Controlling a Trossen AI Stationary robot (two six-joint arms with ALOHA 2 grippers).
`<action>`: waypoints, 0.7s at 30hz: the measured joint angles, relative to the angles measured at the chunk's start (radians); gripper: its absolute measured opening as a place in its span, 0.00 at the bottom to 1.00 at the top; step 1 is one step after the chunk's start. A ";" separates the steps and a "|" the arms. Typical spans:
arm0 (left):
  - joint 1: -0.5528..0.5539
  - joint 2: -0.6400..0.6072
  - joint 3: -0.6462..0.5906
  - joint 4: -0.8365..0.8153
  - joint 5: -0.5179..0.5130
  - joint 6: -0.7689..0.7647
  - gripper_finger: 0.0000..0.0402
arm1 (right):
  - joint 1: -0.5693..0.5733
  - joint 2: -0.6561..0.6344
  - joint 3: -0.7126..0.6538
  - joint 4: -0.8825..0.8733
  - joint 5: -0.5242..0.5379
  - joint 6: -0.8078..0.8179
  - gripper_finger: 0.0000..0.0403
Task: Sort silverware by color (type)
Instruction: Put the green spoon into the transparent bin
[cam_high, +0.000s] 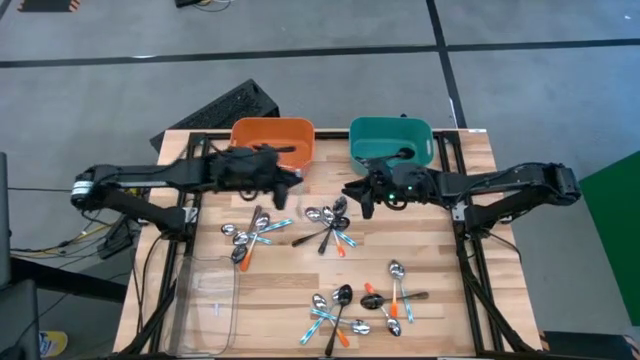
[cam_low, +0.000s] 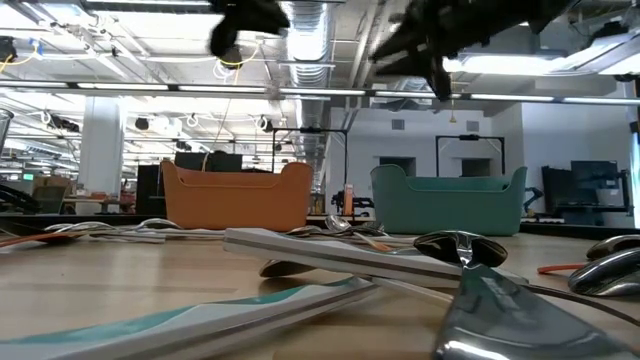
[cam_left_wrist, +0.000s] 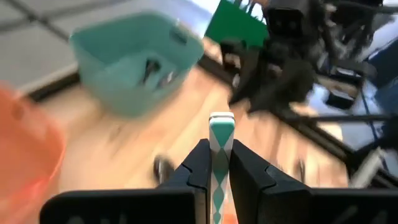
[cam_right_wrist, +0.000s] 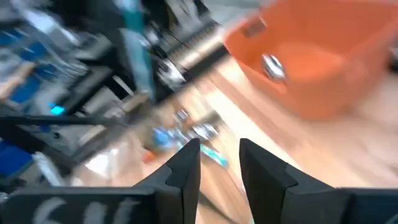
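My left gripper (cam_high: 292, 182) hangs above the table just in front of the orange bin (cam_high: 272, 140), shut on a spoon with a teal-and-white patterned handle (cam_left_wrist: 221, 149). My right gripper (cam_high: 352, 192) is open and empty, above the table in front of the teal bin (cam_high: 391, 140). Spoons with orange, light-blue and dark handles lie on the wood in several piles: left (cam_high: 250, 235), middle (cam_high: 330, 225), front (cam_high: 340, 315) and right (cam_high: 395, 295). My left gripper pinches the spoon's teal-and-white handle (cam_left_wrist: 220, 163) between its two fingers. The handle runs along the fingers and sticks out past their tips, its squared end (cam_left_wrist: 221, 119) free. The spoon is lifted clear of the table; its bowl is hidden.
The orange bin holds a spoon (cam_right_wrist: 272, 66); the teal bin holds dark spoons (cam_left_wrist: 149, 70). A clear plastic tray (cam_high: 205, 305) lies at the front left. A black box-like object lies beyond the table's far-left corner. The two grippers are near each other.
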 joint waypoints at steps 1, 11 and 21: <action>0.003 -0.033 0.000 -0.087 0.021 -0.025 0.04 | -0.004 0.000 0.000 -0.038 -0.002 0.019 0.33; -0.148 -0.251 0.000 -0.889 0.126 -0.574 0.05 | -0.005 0.000 0.000 -0.248 -0.011 0.114 0.33; -0.588 -0.218 -0.003 -0.980 0.024 -1.061 0.05 | 0.000 0.011 0.000 -0.299 -0.059 0.176 0.33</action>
